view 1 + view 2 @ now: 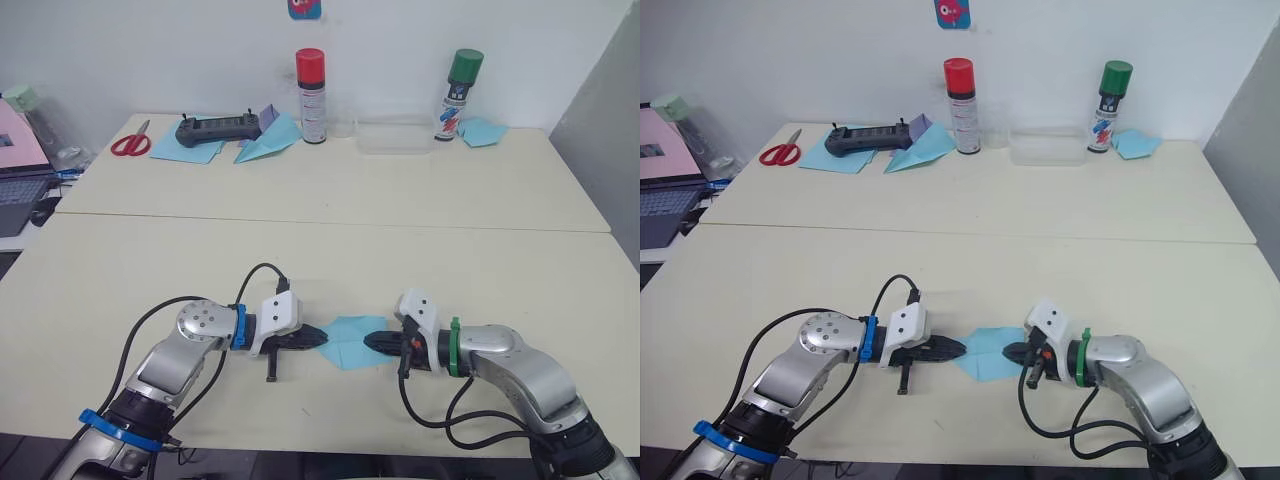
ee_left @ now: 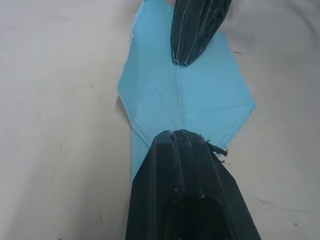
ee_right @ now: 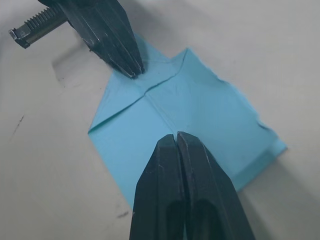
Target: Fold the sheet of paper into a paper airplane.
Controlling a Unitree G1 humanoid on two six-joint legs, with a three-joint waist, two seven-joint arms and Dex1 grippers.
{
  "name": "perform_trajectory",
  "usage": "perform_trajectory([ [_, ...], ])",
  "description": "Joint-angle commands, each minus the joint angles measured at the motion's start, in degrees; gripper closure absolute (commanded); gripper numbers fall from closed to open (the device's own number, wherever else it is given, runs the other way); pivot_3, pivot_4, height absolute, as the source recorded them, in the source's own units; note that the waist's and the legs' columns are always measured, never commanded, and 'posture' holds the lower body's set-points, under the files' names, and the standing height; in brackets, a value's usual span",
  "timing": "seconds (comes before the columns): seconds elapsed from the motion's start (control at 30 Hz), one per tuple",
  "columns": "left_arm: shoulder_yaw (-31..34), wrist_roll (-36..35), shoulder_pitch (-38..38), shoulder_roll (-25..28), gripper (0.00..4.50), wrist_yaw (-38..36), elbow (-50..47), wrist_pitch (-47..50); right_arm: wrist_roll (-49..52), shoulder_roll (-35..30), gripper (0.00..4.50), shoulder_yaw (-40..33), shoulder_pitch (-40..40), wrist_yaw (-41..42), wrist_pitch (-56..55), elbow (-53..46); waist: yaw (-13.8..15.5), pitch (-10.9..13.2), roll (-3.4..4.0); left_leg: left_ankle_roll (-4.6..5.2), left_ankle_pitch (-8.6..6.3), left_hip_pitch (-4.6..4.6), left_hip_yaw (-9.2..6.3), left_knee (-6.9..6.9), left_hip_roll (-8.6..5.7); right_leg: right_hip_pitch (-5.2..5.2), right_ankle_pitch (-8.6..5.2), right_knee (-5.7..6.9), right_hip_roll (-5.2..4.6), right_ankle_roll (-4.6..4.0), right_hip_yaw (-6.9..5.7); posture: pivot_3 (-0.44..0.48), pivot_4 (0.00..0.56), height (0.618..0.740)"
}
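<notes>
Two spray cans [image 1: 311, 95], one pair of scissors [image 1: 131, 142], one remote controller [image 1: 216, 128], one clear tray [image 1: 396, 136].

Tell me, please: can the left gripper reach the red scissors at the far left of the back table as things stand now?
Probably not. The left gripper rests shut on the sheet of paper in the middle of the near table; the red scissors lie far across the table.
</notes>
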Motion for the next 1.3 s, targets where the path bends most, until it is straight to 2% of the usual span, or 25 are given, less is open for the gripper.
perform_trajectory([
  [0.03, -1.3, 2.3, 1.1, 0.7, 4.5, 0.0, 3.2, 1.1, -2.2, -4.4, 4.41, -4.7, 2.3, -4.5, 4.6, 3.9, 0.0, -0.1, 0.0, 0.0, 0.0, 0.0, 0.0, 0.01, -0.01, 0.0, -0.02, -0.01, -0.02, -0.03, 0.02, 0.0, 0.15, 0.74],
  [0.37, -1.8, 2.4, 0.7, 0.0, 4.5, -0.2, 4.6, 0.4, 3.9, -7.8, 4.41, -12.7, 3.5, -5.0, 10.8, 0.6, 0.1, -0.3, -0.15, 0.0, 0.0, 0.03, 0.02, 0.08, -0.02, 0.03, -0.07, -0.04, -0.04, -0.12, 0.06, 0.0, 0.15, 0.74],
  [0.6, -1.6, 2.4, 0.9, 0.3, 4.5, -0.4, 5.2, -0.5, 10.0, -13.9, 4.41, -16.7, 5.7, 1.8, 5.2, -9.3, 0.3, -0.3, -0.09, 0.01, 0.0, -0.07, 0.02, 0.0, -0.06, -0.03, -0.08, -0.06, -0.07, -0.14, 0.04, 0.0, 0.15, 0.74],
  [0.73, -1.5, 2.6, 1.0, 0.1, 4.5, -0.5, 5.1, -0.5, 12.5, -8.0, 4.41, -15.0, 4.0, -1.1, 3.6, -11.9, 0.1, -0.3, -0.03, 0.01, 0.0, -0.04, 0.02, -0.03, 0.01, -0.04, -0.09, -0.05, -0.01, -0.14, 0.02, 0.0, 0.15, 0.74],
  [0.93, -1.8, 2.8, 0.8, -0.1, 4.5, -0.6, 4.8, -0.6, 10.6, 1.3, 4.41, -6.6, 1.5, -4.9, 0.4, -9.9, 0.0, -0.2, -0.04, 0.0, -0.01, -0.09, 0.03, -0.03, -0.01, -0.06, -0.09, -0.08, -0.04, -0.15, 0.04, 0.0, 0.15, 0.74],
  [1.13, -2.2, 2.8, 0.7, 0.1, 4.5, -1.2, 4.8, -1.0, 4.7, 6.7, 4.41, 0.4, -1.1, -8.7, -4.4, -2.5, 0.1, -0.2, -0.01, 0.0, 0.0, -0.08, 0.02, -0.03, 0.0, -0.08, -0.1, -0.08, -0.03, -0.16, 0.02, 0.0, 0.15, 0.74],
  [1.3, -2.2, 2.9, 0.7, 0.4, 4.5, -1.3, 4.8, -1.2, 1.2, 7.4, 4.41, 3.3, 0.7, -11.3, -5.2, -1.0, 0.2, -0.2, -0.01, 0.0, 0.0, -0.09, 0.02, -0.08, -0.01, -0.1, -0.1, -0.08, -0.04, -0.17, 0.01, 0.0, 0.15, 0.74],
])
